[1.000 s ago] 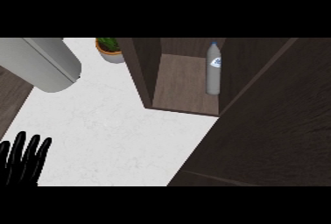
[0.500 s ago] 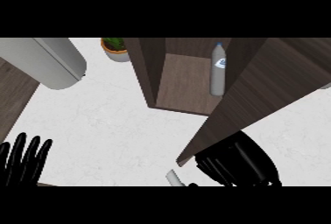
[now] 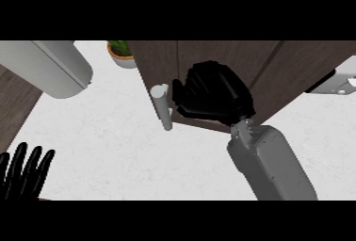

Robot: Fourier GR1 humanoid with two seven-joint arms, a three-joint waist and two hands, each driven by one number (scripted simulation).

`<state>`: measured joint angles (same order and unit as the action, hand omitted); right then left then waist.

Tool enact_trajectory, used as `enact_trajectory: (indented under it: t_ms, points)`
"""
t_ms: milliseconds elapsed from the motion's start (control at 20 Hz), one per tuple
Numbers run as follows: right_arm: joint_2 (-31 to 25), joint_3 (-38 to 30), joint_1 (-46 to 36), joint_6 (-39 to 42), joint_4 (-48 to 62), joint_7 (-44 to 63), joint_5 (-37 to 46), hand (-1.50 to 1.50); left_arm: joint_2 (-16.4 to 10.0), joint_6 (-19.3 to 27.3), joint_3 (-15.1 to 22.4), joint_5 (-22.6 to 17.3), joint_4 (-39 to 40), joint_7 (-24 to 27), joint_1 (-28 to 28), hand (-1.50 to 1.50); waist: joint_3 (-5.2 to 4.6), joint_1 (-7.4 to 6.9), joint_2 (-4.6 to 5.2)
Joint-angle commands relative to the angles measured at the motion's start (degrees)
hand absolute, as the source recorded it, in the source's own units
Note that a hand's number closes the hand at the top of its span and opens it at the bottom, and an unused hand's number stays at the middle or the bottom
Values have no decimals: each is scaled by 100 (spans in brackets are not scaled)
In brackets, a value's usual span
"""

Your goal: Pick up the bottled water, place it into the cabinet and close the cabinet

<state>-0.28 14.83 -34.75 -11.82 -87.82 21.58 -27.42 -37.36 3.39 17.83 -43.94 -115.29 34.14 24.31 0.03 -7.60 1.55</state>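
- The right robot hand [image 3: 212,94] lies against the front of the cabinet [image 3: 306,56], fingers laid fairly flat on the door [image 3: 230,56] and holding nothing. To my eye it is pushing.
- Its grey forearm [image 3: 271,164] runs back from the cabinet toward the near edge of the table [image 3: 139,155].
- Just left of that hand, at the cabinet's left edge, hangs a pale bar handle [image 3: 162,106]. The fingers are beside it, not round it.
- The bottled water shows nowhere. I'd guess it stands inside the cabinet behind the door, but I cannot see that.
- If it had to be moved again, I'd expect a stiff, smooth-sided bottle, fairly light but tall and easy to tip. Best wrap the fingers round the middle of its body, not the cap.
- The door looks nearly or fully shut, though I cannot tell which.
- Well away from the cabinet, at the near left corner, the left robot hand [image 3: 24,172] rests open, fingers up.
- Left of the cabinet's far side sits a potted plant [image 3: 122,52], and farther left a large grey cylinder [image 3: 49,66].
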Motion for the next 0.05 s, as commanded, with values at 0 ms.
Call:
enact_trajectory:
  t_ms: [0]
  points:
    - [27,-227,-1352,-270,1465,-472,-369,150,43,22,51,36,-87,-38,36,-150,-6,31,-8]
